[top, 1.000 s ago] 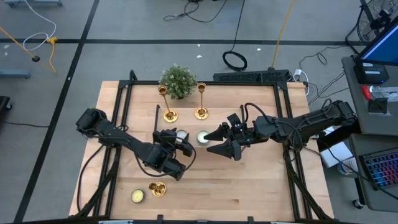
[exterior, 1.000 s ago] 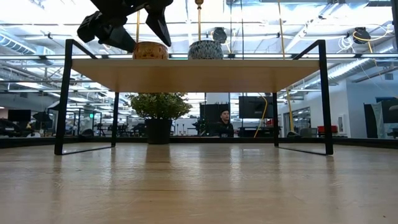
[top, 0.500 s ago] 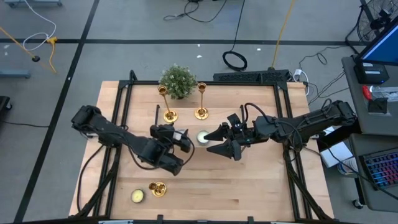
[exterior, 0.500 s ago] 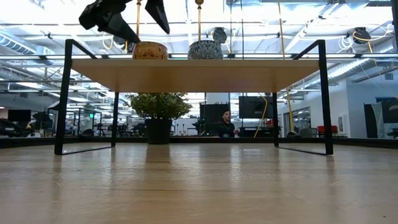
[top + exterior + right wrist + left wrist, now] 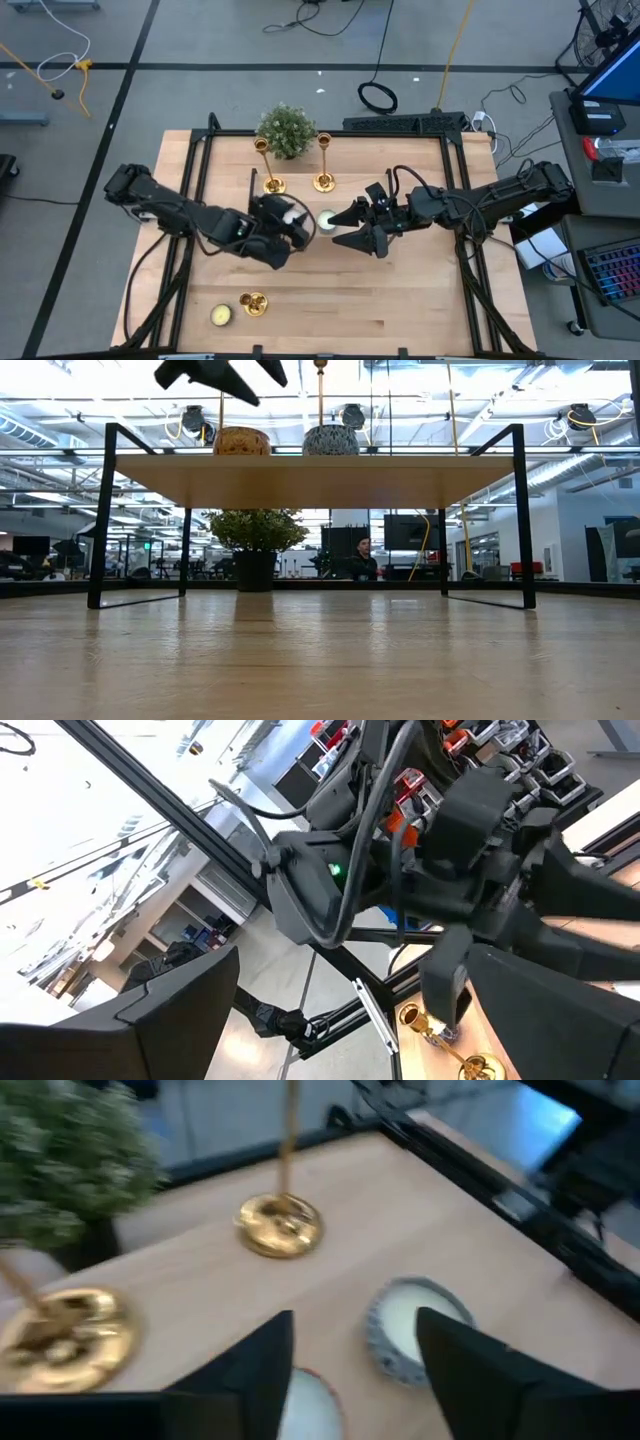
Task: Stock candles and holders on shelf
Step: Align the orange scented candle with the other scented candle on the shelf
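While above the shelf (image 5: 320,478), left jaws (image 5: 350,1355) half open over 2 candles (image 5: 415,1325), right jaws (image 5: 345,228) wide at 3 o'clock, empty.

We look down on a grey concrete floor (image 5: 200,40) crossed by dark seams, with a coiled black cable (image 5: 378,97) and a yellow cord (image 5: 455,40) trailing over it. A blue-lit monitor screen (image 5: 618,70) glows at the right edge. From table height we see a wide hall under bright ceiling lights (image 5: 580,415), and a seated person (image 5: 362,558) far behind.
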### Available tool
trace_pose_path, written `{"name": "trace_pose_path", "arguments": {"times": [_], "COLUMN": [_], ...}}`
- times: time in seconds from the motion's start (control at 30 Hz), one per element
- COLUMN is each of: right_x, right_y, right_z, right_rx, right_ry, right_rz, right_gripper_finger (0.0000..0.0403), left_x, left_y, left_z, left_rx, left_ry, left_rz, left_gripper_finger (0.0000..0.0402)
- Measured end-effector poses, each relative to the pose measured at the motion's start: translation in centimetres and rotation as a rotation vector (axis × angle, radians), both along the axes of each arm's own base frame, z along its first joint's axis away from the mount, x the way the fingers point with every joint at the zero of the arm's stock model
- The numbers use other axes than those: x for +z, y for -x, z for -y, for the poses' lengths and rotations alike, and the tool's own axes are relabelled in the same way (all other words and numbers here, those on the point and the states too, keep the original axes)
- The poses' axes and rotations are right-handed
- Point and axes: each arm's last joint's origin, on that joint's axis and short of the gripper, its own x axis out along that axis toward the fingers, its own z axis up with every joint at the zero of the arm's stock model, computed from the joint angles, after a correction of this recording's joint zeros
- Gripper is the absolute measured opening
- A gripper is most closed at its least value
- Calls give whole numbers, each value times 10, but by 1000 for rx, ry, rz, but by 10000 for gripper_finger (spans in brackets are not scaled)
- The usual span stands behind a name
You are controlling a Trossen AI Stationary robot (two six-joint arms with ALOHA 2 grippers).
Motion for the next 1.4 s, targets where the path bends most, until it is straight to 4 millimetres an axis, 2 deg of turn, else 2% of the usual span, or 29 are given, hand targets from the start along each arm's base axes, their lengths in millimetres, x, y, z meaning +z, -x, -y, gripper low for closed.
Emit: {"name": "trace_pose_path", "arguments": {"times": [0.3, 0.37, 0.63, 0.97, 1.27, 1.4], "right_x": [0, 0, 0, 0, -1, -1], "right_y": [0, 0, 0, 0, 0, 0], "right_z": [0, 0, 0, 0, 0, 0], "right_rx": [1, 1, 0, -1, 0, 0], "right_ry": [-3, -3, 6, 6, -8, -9], "right_rz": [0, -1, 1, 1, -8, -9], "right_gripper_finger": [389, 389, 389, 389, 389, 389], "left_x": [0, 0, -2, 15, 20, 17], "left_y": [-10, -11, -17, -18, -18, -19], "left_z": [-11, -15, -32, -51, -51, -49], "left_rx": [-137, -170, -223, -247, -325, -340], "left_ry": [48, 56, 130, 199, 264, 257], "left_rz": [-76, -100, -134, -184, -270, -293], "left_gripper_finger": [38, 10, 4, 2, 1, 1]}}
